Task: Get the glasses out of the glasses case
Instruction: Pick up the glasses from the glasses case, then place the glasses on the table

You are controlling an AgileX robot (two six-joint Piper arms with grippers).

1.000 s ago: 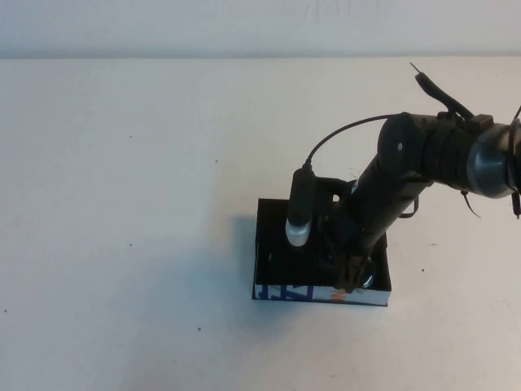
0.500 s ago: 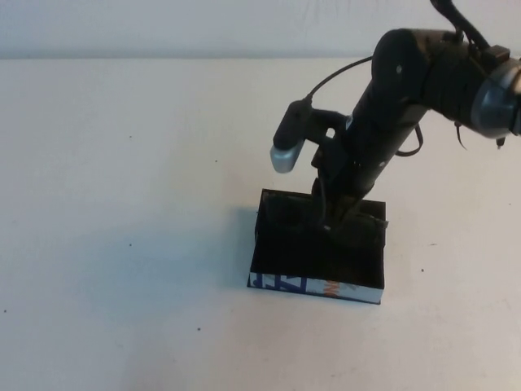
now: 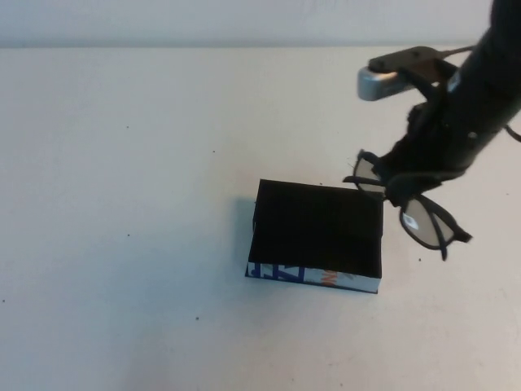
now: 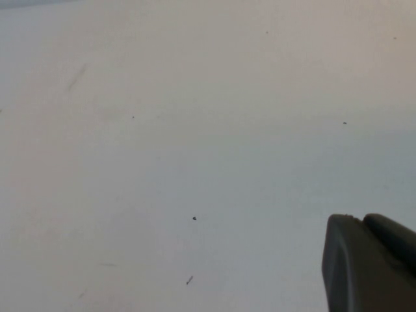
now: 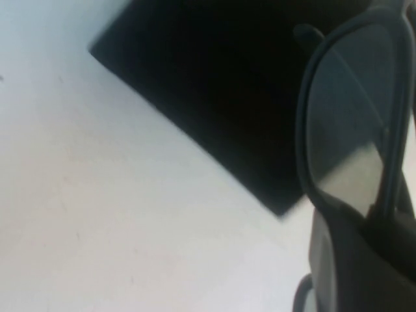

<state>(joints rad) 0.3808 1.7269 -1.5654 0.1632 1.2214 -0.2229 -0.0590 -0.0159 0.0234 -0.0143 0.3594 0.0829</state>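
Note:
The glasses case is a black box lying on the table, its white strip with blue and orange print facing me. My right gripper hangs just past the case's right far corner, shut on the glasses, holding them in the air clear of the case. One lens sticks out towards the case, the other lower right. In the right wrist view the glasses sit at my right gripper with the case behind them. My left gripper is shut and empty over bare table, outside the high view.
The pale table spreads wide to the left of and in front of the case, with only small dark specks. The right arm reaches in from the upper right, its wrist camera sticking out to the left.
My right gripper has lifted out of the case with the glasses and moved up and to the right. The case has stayed nearly in place.

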